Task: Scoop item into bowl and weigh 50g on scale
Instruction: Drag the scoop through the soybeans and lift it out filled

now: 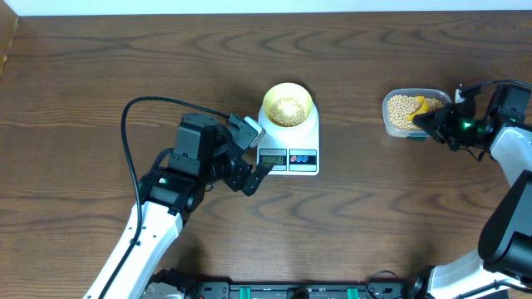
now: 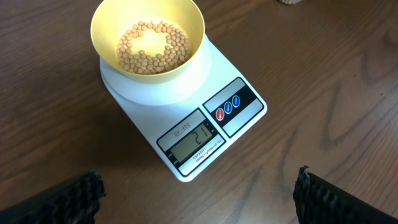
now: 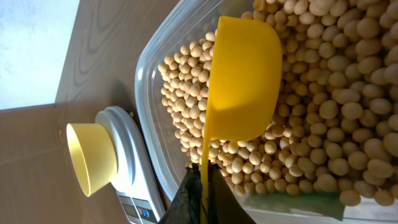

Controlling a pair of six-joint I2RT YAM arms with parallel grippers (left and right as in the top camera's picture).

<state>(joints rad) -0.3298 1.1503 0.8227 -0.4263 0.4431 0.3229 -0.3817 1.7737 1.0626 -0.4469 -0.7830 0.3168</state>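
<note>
While I watch the overhead feed, the brown wooden surface point(image 1: 100, 66) fills most of the view. My left arm point(image 1: 179, 178) comes in from 7 o'clock. Its jaws are spread wide with nothing between them, just off the 9 o'clock side of the scale point(image 1: 309, 133); on the left wrist feed its two fingertips point(image 2: 59, 199) sit at the bottom corners, well apart. My right arm point(image 1: 507, 141) comes in from 4 o'clock. The scale stands near the middle and its display point(image 2: 196, 140) reads 21. At 3 o'clock from it, apart from it, is the clear tub point(image 1: 391, 124). The pale-yellow bowl point(image 2: 106, 25) rests on the scale's platform at its 12 o'clock end. The right jaws are clamped on the handle of the yellow scoop point(image 3: 242, 81), whose cup lies over the tub. Beans point(image 2: 152, 46) cover the bowl's bottom, and many more beans point(image 3: 323, 124) fill the tub.
</note>
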